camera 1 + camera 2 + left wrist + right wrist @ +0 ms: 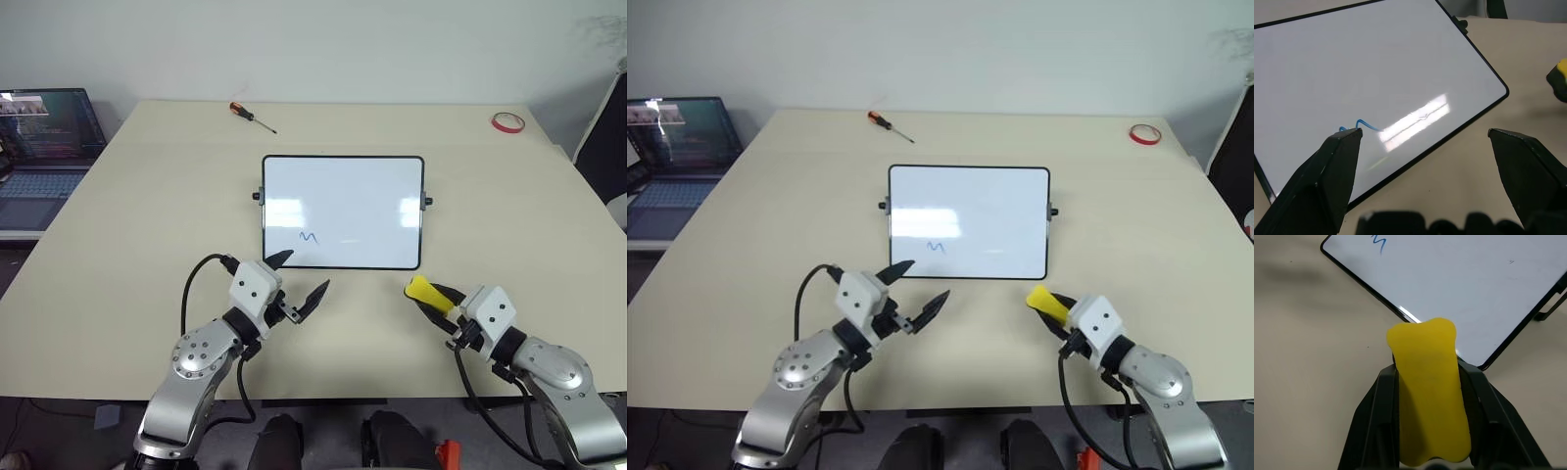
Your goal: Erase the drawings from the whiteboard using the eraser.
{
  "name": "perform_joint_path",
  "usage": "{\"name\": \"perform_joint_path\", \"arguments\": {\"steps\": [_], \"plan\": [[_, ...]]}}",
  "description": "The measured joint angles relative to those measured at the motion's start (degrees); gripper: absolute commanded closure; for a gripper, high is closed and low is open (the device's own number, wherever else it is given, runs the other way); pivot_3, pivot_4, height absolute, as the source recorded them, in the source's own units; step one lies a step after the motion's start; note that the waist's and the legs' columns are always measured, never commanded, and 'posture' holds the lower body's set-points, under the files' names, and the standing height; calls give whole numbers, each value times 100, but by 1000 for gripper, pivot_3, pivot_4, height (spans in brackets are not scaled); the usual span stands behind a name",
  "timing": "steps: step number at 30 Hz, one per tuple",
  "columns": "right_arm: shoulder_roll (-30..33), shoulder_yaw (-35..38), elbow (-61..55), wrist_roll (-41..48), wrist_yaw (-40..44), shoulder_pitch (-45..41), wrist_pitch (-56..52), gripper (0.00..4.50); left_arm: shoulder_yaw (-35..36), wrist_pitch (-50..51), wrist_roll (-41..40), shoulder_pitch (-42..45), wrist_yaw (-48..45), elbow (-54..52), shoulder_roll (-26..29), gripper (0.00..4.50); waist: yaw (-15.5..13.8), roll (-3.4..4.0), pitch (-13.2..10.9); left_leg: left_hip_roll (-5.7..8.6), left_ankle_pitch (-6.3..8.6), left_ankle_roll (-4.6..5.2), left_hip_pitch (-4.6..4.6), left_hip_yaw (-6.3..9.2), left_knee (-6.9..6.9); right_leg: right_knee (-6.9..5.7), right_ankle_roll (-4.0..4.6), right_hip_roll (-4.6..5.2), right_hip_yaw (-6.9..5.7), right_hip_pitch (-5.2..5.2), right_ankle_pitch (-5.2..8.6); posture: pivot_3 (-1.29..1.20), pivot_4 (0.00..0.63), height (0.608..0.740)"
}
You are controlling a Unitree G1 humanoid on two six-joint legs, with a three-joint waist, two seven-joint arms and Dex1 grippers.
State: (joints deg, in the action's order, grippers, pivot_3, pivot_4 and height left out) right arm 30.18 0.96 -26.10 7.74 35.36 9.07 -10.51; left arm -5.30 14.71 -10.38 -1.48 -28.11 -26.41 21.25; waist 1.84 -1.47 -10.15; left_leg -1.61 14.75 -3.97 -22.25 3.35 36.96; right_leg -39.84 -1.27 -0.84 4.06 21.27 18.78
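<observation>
A: Left gripper (302, 279)?
B: Jaws spread, empty, at the whiteboard's (342, 211) near-left corner; a blue wavy line (310, 237) sits there.
A: Right gripper (438, 298)?
B: Clamped on the yellow eraser (427, 293), off the near-right corner.

My table (127, 225) is beige. On it lie the whiteboard (343, 211) mid-table, a screwdriver (252, 116) far back, tape (507, 121) back right.

Both head views look forward and down over the tabletop (118, 225), sharing the whiteboard (343, 211). Each wrist view sits close, apparently near-level, facing the whiteboard's near edge.
</observation>
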Motion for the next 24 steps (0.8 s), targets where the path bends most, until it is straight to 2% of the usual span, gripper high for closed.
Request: {"name": "perform_joint_path", "arguments": {"steps": [6,12,17,24], "plan": [[-35,7,333,11,-58,-270,133,3246,114,56,-12,-62,133,-23,-50,0,1,-1,0,-2,0,0,-1,-1,0,1,0,0,1,0,0,0,150,740],[-156,-56,757,5,-90,-783,240,3246,867,272,-16,-726,1023,-113,-560,0,-2,-2,-1,-4,0,0,0,1,0,1,1,3,1,0,0,0,150,740],[-247,-332,1048,-35,-45,-1132,367,3246,922,329,-54,-920,1153,-123,-652,0,-21,-6,-3,-2,0,0,-2,2,2,1,0,2,-2,-2,0,0,150,740],[-806,-785,2091,-390,-141,-2871,732,3246,928,334,-104,-916,1123,-112,-733,0,50,-8,-6,0,0,0,18,-10,-3,-7,4,-4,3,-2,-1,0,150,740]]}}
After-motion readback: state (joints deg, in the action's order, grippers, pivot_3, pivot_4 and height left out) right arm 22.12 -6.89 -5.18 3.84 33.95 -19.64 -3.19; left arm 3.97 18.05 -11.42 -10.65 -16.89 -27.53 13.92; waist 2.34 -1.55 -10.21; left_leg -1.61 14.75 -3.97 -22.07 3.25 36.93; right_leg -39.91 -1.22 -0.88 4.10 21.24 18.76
